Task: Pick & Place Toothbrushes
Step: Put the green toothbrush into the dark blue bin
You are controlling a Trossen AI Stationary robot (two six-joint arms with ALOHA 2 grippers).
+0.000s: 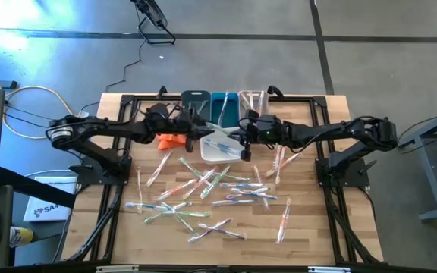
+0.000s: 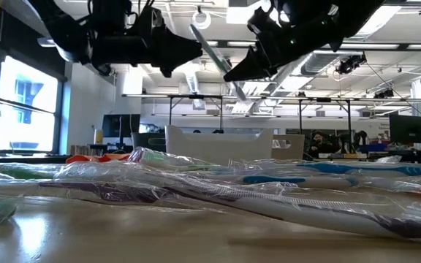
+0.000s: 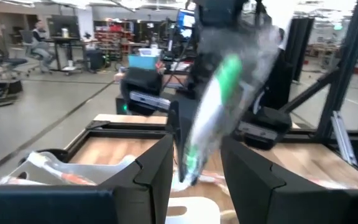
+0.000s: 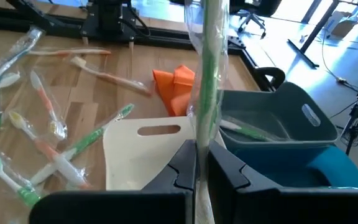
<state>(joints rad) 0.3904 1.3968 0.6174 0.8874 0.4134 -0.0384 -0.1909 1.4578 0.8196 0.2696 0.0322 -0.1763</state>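
My right gripper (image 1: pixel 243 136) was clamped on a green-handled wrapped toothbrush (image 4: pixel 209 81), held up over the white bin (image 1: pixel 220 149) at frame centre in the high view. The left gripper (image 1: pixel 200 123) sat just beside it, fingers (image 3: pixel 157 171) apart, the same toothbrush hanging between them; I couldn't tell if they touched it.

Upper centre of the high view: the dark grey bin (image 1: pixel 195 102), the teal bin (image 1: pixel 220 106) and the clear bin (image 1: pixel 252 101) lined the table's back edge. The orange cloth (image 1: pixel 170 140) lay left of the white bin.

The loose toothbrushes (image 1: pixel 203 197) were scattered over the wooden table (image 1: pixel 309 227) through the lower middle of the frame, some crossing each other. Bare wood showed along the bottom edge and lower right corner. Black frame rails ran down both sides.

The low view looked past the wrappers into an open workshop with desks, monitors and a person (image 2: pixel 319 144) at right.
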